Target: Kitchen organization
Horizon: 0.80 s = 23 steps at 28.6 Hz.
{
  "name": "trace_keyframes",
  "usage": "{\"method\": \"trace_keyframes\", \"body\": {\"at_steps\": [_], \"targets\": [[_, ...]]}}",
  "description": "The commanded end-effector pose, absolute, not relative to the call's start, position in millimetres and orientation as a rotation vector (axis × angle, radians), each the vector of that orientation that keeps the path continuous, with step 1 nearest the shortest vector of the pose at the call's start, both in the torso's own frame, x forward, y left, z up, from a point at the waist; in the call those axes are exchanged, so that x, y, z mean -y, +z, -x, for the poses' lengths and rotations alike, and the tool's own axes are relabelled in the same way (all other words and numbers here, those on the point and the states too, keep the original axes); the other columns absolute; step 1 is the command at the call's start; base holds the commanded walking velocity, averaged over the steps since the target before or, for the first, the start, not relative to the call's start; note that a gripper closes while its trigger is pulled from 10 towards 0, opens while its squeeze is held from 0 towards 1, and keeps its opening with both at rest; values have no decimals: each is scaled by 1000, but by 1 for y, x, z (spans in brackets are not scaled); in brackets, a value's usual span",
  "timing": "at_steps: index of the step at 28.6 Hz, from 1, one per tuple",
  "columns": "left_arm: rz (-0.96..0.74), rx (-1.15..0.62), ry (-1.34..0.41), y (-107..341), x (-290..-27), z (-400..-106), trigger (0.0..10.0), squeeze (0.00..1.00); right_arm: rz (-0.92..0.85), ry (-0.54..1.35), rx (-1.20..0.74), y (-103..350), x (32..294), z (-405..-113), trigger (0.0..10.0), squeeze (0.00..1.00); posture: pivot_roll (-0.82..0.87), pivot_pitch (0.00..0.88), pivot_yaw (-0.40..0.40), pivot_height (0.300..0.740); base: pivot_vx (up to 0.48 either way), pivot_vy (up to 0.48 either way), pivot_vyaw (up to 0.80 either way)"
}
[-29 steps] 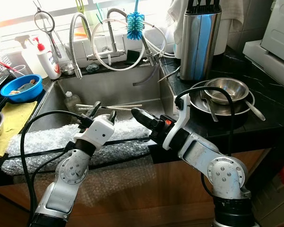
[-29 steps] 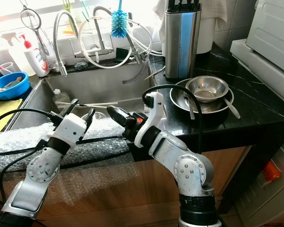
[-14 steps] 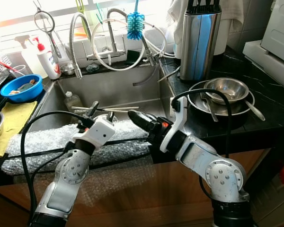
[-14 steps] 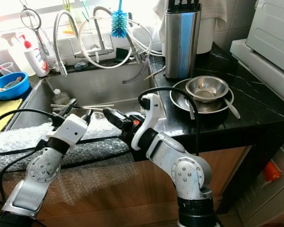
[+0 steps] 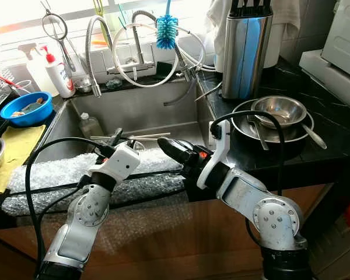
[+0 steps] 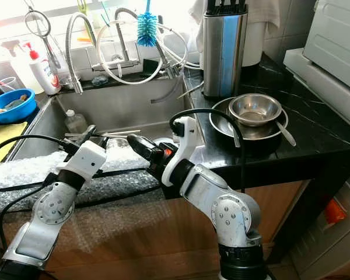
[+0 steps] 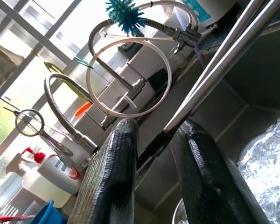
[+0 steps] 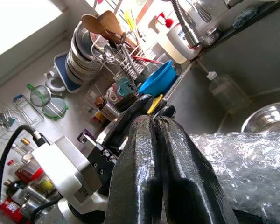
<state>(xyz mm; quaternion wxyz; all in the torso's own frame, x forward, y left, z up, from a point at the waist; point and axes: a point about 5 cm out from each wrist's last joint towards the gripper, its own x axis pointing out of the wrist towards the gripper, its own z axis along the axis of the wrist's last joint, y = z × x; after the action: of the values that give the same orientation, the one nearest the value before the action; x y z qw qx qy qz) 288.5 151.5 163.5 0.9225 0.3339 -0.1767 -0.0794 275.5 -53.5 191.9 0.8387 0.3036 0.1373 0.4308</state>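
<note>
now the left gripper (image 5: 118, 140) is over the front of the sink (image 5: 134, 111), its two black fingers (image 7: 113, 182) closed on a pair of long metal chopsticks (image 7: 214, 65), which stick out level across the basin toward the right. the wrist view shows the rods pinched between the pads, running up past the tap hoses (image 7: 130, 79).

right gripper (image 5: 166, 144) sits just beside it, over the bubble wrap (image 5: 64, 175) draped along the sink's front edge; its fingers are pressed together with nothing between them (idle, by the look of it).

so the step in hand looks like carrying the chopsticks out of the sink. where they go is a guess: maybe the knife block (image 5: 247, 49) or the stacked steel bowls (image 5: 277, 114) on the right counter. next move calls for a level lift clear of the sink wall, and a firm pinch, since thin smooth rods can slide or pivot.
</note>
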Motion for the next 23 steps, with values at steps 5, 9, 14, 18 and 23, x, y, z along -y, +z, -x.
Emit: {"method": "trace_keyframes", "body": {"at_steps": [5, 9, 14, 18, 23], "targets": [[-700, 362, -148, 166, -156, -291, 0, 0, -614, 964, -256, 201, 45, -270, 10000, 0, -106, 0, 126, 740, 0, 0, 0], [-704, 362, -145, 166, -156, -291, 0, 0, -609, 963, -251, 201, 45, -271, 10000, 0, -105, 0, 125, 740, 0, 0, 0], [-707, 364, -144, 166, -157, -291, 0, 0, -605, 960, -241, 201, 45, -272, 10000, 1000, -106, 0, 127, 740, 0, 0, 0], [-708, 364, -144, 166, -157, -291, 0, 0, -602, 958, -230, 202, 46, -272, 10000, 1000, -106, 0, 127, 740, 0, 0, 0], [-712, 366, -143, 167, -157, -292, 0, 0, -602, 951, -215, 203, 46, -273, 10000, 1000, -106, 0, 127, 740, 0, 0, 0]]}}
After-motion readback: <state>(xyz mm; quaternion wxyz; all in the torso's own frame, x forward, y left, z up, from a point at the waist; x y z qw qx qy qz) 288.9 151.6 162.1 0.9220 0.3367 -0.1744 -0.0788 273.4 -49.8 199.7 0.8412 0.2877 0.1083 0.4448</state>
